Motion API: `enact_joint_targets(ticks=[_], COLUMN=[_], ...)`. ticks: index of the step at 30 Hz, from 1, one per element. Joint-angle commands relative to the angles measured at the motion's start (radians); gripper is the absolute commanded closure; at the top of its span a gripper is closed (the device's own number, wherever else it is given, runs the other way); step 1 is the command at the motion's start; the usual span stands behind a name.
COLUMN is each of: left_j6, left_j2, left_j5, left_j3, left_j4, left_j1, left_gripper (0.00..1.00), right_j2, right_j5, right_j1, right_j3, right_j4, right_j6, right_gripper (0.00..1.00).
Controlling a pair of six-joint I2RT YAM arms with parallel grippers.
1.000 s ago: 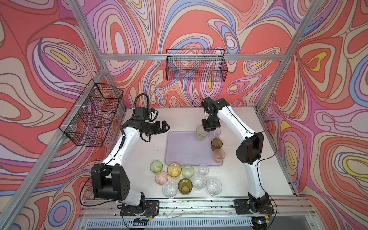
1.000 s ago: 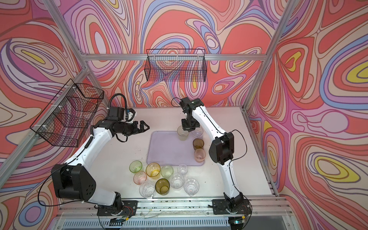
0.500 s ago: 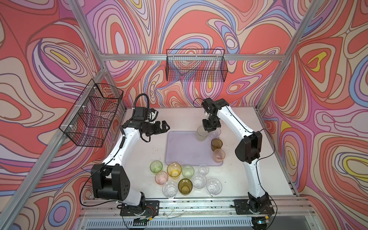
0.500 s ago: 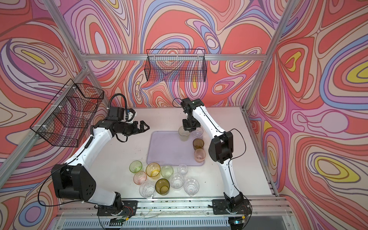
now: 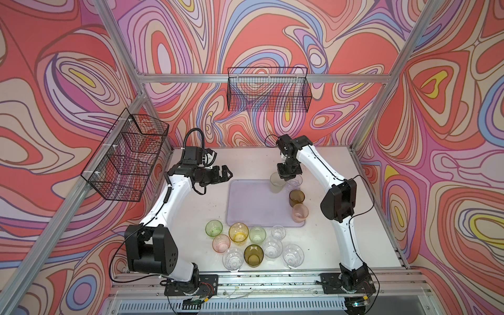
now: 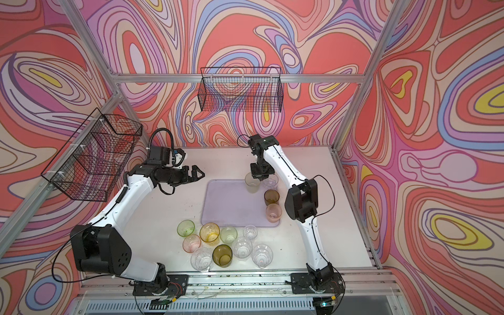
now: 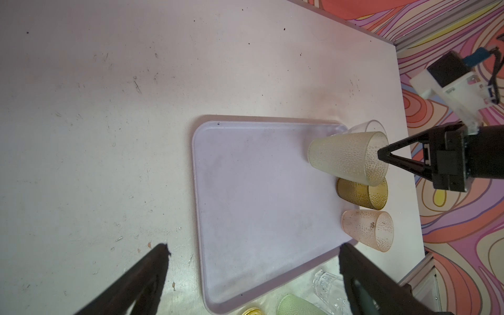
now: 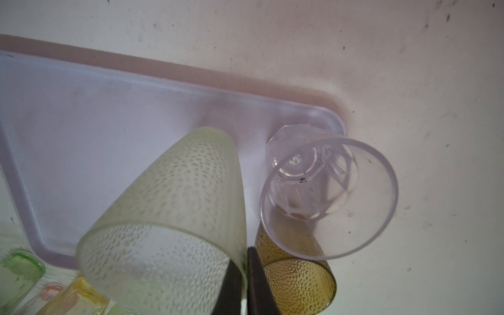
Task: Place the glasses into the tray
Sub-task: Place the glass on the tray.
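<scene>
Pale green glass (image 5: 276,184) barely shifts vs. a sec ago: we find the right gripper (image 7: 379,156) still pinching its rim, base at far corner of the tray (image 5: 253,207), contact unclear. Left gripper (image 5: 227,176) spread wide, empty. Release pending.

Top views high, looking down, wrist views near, sharing tray (image 7: 259,204)

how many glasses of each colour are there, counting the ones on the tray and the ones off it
clear glasses: 5
green glasses: 3
olive-brown glasses: 2
pink glasses: 2
amber-yellow glass: 1
total: 13
</scene>
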Motion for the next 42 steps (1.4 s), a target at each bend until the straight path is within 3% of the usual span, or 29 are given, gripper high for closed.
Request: enact_joint_targets(ticks=[1, 15, 42], left_j6=[0.013, 0.013, 0.009], left_j2=[-0.013, -0.013, -0.018], left_j5=[-0.005, -0.001, 0.002], left_j3=[0.012, 0.01, 0.004], left_j4=[-0.032, -0.031, -0.027], left_j1=[-0.006, -0.006, -0.009], left_gripper=[0.0, 0.0, 0.0], right_j2=[0.018, 0.04, 0.051], right_j5=[0.007, 0.01, 0.014], right_j1=[-0.006, -0.014, -0.021], right_j3=[0.022, 0.028, 0.017], right_j4=[0.018, 0.024, 0.057], right_j6=[-0.008, -0.014, -0.027], right_gripper=[1.0, 1.0, 0.84])
